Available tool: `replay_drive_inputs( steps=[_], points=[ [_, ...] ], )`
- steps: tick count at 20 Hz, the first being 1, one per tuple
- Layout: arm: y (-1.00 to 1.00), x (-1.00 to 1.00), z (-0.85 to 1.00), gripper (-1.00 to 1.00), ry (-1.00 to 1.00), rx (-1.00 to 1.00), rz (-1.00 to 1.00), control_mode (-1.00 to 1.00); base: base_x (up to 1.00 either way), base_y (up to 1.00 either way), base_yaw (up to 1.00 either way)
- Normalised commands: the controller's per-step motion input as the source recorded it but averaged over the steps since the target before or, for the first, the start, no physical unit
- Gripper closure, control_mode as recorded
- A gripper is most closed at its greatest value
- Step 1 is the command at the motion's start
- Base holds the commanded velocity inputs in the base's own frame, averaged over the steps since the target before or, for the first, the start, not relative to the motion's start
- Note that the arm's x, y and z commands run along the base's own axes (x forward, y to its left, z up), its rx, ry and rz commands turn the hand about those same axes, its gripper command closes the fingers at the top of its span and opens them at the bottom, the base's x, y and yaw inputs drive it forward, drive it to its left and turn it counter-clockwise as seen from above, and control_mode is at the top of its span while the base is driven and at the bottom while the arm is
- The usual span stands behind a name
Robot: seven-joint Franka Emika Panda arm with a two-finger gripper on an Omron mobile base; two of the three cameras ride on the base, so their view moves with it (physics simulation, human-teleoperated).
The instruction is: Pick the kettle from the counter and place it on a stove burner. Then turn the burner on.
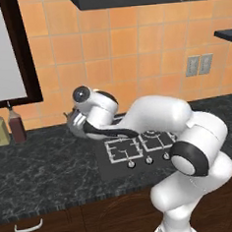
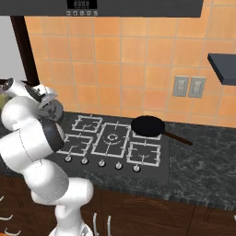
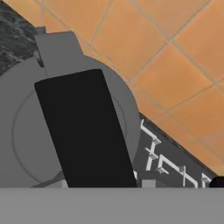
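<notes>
Currently carry step: gripper (image 1: 78,122) at kettle (image 3: 26,144), left of centre in left base view; jaw state cannot be told. Kettle beside cooktop. Next move: carry kettle to stove burner (image 2: 75,144), level it, set it down.

Marbled counter (image 1: 43,168) carries a black cooktop (image 2: 152,168) and two bottles (image 1: 8,127)

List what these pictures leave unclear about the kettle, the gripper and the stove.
- Kettle, hand view: its black handle covers the lid knob; the left edge cuts off the body.
- Kettle, left base view: the robot's hand hides most of it.
- Gripper: fingertips can't be made out, so whether the jaws are open or closed on the handle is unclear.
- Stove knobs, right base view: too small to read their settings.
</notes>
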Motion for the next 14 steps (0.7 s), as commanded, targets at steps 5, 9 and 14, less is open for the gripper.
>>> replay_drive_inputs(
  steps=[5,9,14],
  points=[
    [-1.0,0.61,0.05,1.0,0.35,0.04,-0.02,-1.0,0.0,0.0,0.0],
    [-0.33,0.28,-0.03,1.0,0.18,0.0,-0.07,-1.0,0.0,0.0,0.0],
    [-0.18,0.05,-0.25,1.0,0.1,-0.01,0.0,-1.0,0.0,0.0,0.0]
  ],
)
